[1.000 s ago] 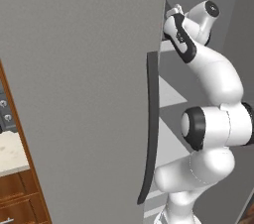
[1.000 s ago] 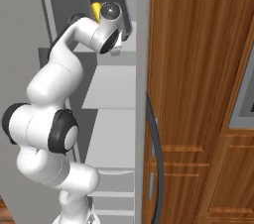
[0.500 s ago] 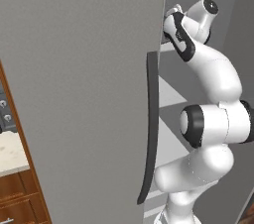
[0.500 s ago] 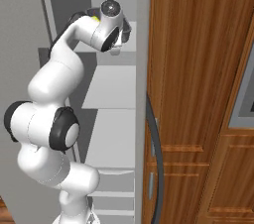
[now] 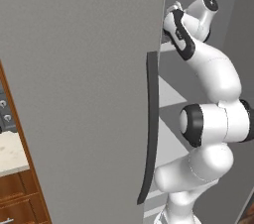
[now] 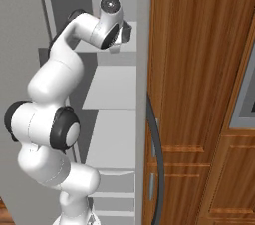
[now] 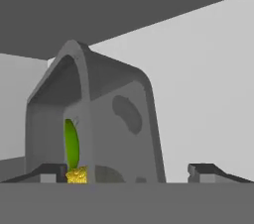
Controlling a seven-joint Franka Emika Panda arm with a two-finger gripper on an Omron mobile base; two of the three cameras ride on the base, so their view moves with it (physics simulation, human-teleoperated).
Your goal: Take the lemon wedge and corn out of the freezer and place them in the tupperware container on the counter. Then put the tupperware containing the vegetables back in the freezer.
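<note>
**Claw spread wide before the container on the freezer shelf**

In the hand view the claw [image 7: 129, 171] stands with its two dark tips far apart, one at 8 o'clock, one at 4 o'clock, gripping nothing. Between them rises the container [image 7: 114, 119]: smooth matte dark grey, rounded corners, low rim, tipped up on edge. Inside, at 7 o'clock, sit a knobbly yellow corn cob [image 7: 77, 175] and a glossy green sliver [image 7: 71, 143]. The freezer [image 5: 84, 94] has a flat grey door and a curved dark handle [image 5: 150, 129]; its shelves [image 6: 112, 87] are pale.
</note>
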